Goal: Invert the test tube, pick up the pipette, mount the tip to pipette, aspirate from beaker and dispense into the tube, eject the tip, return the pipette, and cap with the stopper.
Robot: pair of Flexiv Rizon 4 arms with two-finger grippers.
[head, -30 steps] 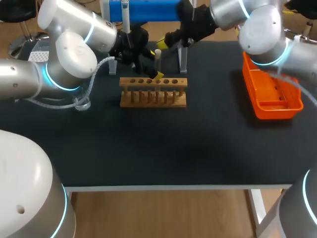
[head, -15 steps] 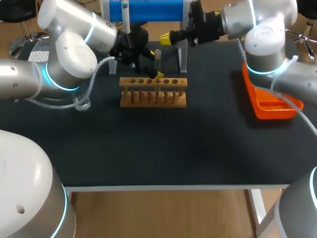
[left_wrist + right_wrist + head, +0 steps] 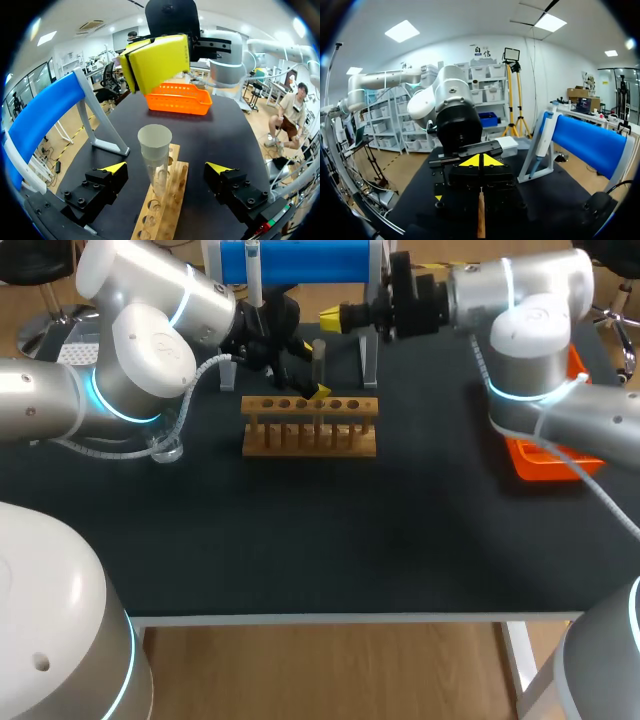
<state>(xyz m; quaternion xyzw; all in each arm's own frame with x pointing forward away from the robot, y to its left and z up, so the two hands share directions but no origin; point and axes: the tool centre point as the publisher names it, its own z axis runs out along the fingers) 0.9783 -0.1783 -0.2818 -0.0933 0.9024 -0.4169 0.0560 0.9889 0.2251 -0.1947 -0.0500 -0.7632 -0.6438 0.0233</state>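
A clear test tube (image 3: pixel 154 162) stands upright in the wooden rack (image 3: pixel 310 427), and its mouth looks closed by a pale stopper (image 3: pixel 155 136). My left gripper (image 3: pixel 165 170) is open around the tube, one finger on each side and neither touching it; the head view shows the left gripper (image 3: pixel 308 380) at the rack's back. My right gripper (image 3: pixel 335 315) hangs above and behind the tube with its yellow tips pressed together and nothing between them. In its own view the right gripper (image 3: pixel 480 160) points at my left wrist. The pipette (image 3: pixel 540 145) hangs on the blue stand (image 3: pixel 300 260).
An orange tray (image 3: pixel 540 455) lies at the right, partly under my right arm. A small glass beaker (image 3: pixel 168 450) stands left of the rack, beside my left arm. The blue stand's legs (image 3: pixel 370 360) rise just behind the rack.
My right gripper has turned but stayed about where it was, and the right arm has swung over the orange tray. The left gripper and the tube have stayed put.
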